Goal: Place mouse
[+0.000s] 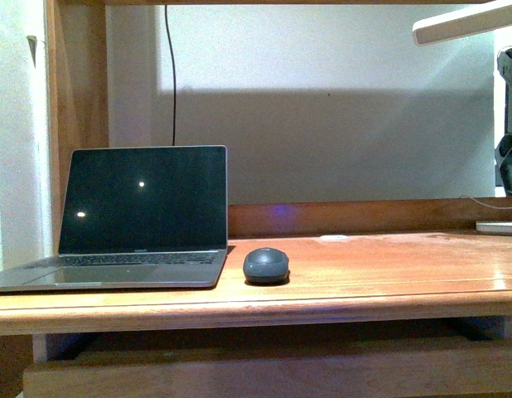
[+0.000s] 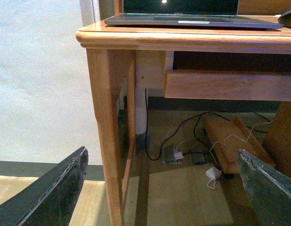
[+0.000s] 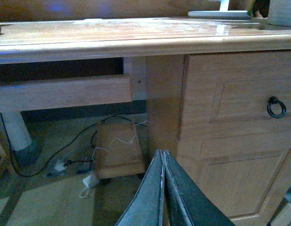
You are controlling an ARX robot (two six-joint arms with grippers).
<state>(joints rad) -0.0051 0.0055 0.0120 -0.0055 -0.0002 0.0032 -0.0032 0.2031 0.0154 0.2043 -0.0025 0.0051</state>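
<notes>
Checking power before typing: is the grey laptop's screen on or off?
Apparently off: the open grey laptop shows a black screen with only two small bright reflections.

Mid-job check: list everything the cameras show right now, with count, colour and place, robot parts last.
Small dark grey dome-shaped mouse: one, on the desk just right of the laptop.
Grey open laptop: one, screen dark, desk's left end.
Wooden desk: one, brown, with drawers on the right carrying a black ring pull.
White lamp: one, far right, its base on the desk.
Black cable: one, hanging down the wall behind the laptop.
Cables and white plugs: several, on the floor under the desk.
Left gripper: dark, open, below desk level.
Right gripper: dark, shut, empty.
</notes>
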